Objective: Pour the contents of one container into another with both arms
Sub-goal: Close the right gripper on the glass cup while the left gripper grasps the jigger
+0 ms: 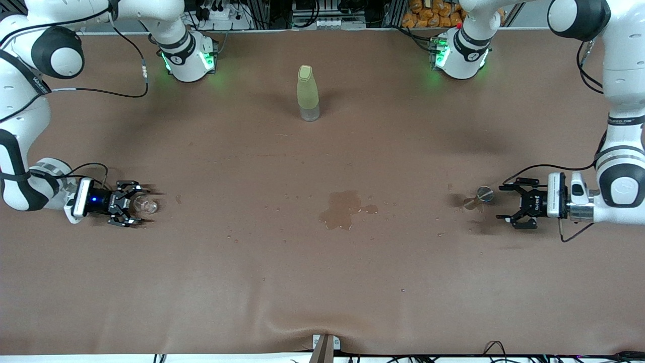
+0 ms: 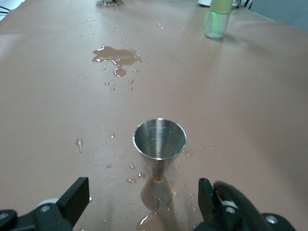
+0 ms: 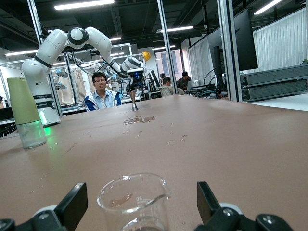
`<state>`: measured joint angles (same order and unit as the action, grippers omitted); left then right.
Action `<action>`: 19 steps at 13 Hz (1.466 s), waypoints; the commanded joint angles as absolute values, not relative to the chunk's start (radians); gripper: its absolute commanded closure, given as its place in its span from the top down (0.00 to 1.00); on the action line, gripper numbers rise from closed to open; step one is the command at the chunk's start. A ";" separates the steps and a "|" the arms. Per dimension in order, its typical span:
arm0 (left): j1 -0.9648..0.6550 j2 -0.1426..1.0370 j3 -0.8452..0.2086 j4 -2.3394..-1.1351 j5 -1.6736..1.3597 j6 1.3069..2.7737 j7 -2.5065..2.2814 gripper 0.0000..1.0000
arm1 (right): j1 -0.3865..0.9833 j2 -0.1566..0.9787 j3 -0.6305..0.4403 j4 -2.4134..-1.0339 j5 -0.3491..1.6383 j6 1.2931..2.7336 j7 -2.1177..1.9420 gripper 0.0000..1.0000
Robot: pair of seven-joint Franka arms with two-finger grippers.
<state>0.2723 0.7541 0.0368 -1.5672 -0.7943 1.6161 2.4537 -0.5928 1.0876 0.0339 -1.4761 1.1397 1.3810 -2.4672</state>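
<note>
My left gripper (image 1: 510,204) is raised at the left arm's end of the table (image 1: 322,282), fingers spread wide and holding nothing. One steel jigger (image 1: 478,196) stands upright just in front of those fingers, apart from them. In the left wrist view the jigger (image 2: 159,159) shows between my two finger pads (image 2: 76,198), its upper cup holding a thin layer of liquid at the bottom, with wet drops on the cloth around its foot.

My right gripper (image 1: 132,203) rests low at the right arm's end of the table, fingers also spread. One clear glass beaker (image 1: 144,204) stands between them; I cannot tell whether the pads touch it. In the right wrist view the beaker (image 3: 134,199) has only a trace of liquid clinging inside.

Farther out, one puddle (image 1: 342,209) lies on the cloth about midway between the two grippers, ringed by scattered droplets. One bottle (image 1: 308,93) stands upright closer to the arm bases than the puddle, with a pale yellow-green upper part, a cap, and a clear base; what it contains I cannot tell.

So: two grippers, one jigger, one beaker, one bottle, one puddle.
</note>
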 commanded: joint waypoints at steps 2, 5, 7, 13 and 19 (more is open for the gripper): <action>0.278 0.784 0.031 -1.618 -0.885 1.603 2.532 1.00 | -0.600 1.109 0.043 -1.453 1.152 1.361 -2.496 0.76; 0.276 0.824 0.031 -1.637 -0.914 1.603 2.552 1.00 | -0.597 1.109 0.041 -1.453 1.152 1.362 -2.494 0.70; 0.275 0.828 0.031 -1.637 -0.916 1.605 2.553 1.00 | -0.597 1.109 0.041 -1.451 1.147 1.364 -2.493 0.72; 0.270 0.828 0.031 -1.647 -0.922 1.606 2.549 0.64 | -0.588 1.109 0.038 -1.453 1.147 1.370 -2.490 0.74; 0.267 0.824 0.031 -1.643 -0.930 1.606 2.551 0.29 | -0.588 1.111 0.035 -1.453 1.147 1.382 -2.493 0.68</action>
